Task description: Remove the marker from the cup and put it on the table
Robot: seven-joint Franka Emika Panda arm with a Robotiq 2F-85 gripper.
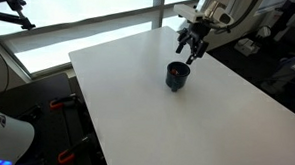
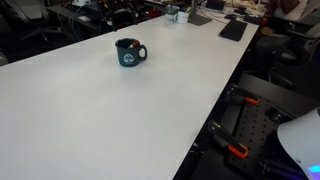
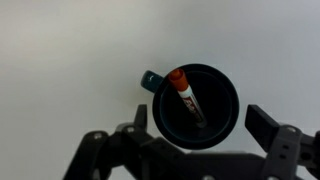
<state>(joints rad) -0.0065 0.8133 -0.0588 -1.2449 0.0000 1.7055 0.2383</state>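
Observation:
The dark navy cup (image 3: 205, 128) stands upright on the white table (image 3: 60, 60), with its handle pointing to the upper left in the wrist view. The marker (image 3: 185, 95), with a red cap and a white label, leans inside the cup with the cap at the rim. My gripper (image 3: 200, 113) is open and empty, looking down at a slight tilt, with one finger showing on each side of the cup. In an exterior view my gripper (image 1: 190, 54) hangs above and just behind the cup (image 1: 177, 77). The cup (image 2: 129, 52) also shows on the table (image 2: 110, 110); my gripper is out of that view.
The table's near edge (image 1: 96, 120) drops to floor equipment with red clamps. A black flat pad (image 2: 232, 30) and small items lie at the table's far end. Chairs and desks stand beyond. A window runs behind the table.

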